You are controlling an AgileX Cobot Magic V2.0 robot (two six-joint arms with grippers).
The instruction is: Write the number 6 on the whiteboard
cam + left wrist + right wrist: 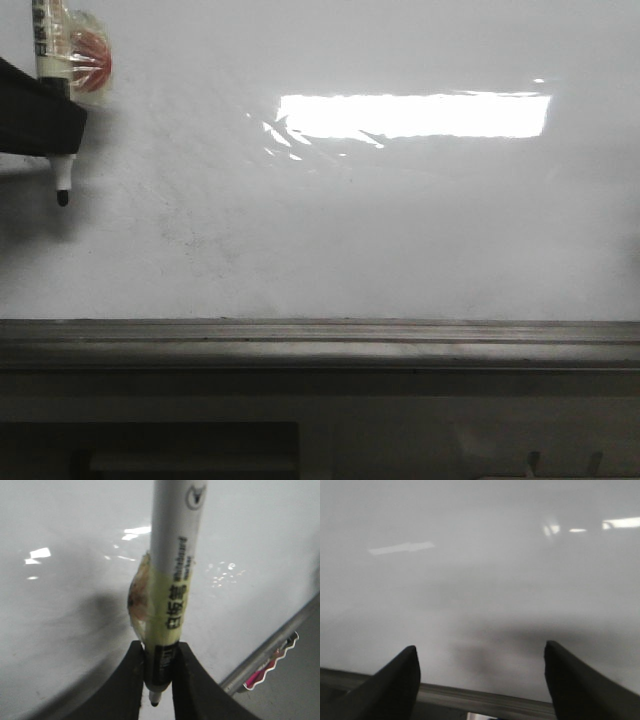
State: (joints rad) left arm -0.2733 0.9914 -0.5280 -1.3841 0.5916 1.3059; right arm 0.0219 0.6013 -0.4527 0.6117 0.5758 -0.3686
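Observation:
The whiteboard fills the front view, glossy white with a bright light reflection. No number 6 is in view on it. At the far left my left gripper is shut on a whiteboard marker, dark tip pointing down close to the board; contact cannot be told. The left wrist view shows the left gripper clamping the marker near its black collar, with a wad of clear tape on the barrel. My right gripper is open over the whiteboard, holding nothing.
A grey metal rail runs along the board's near edge, also seen as the rail and the rail in the wrist views. A pink wavy-edged object lies just outside the rail.

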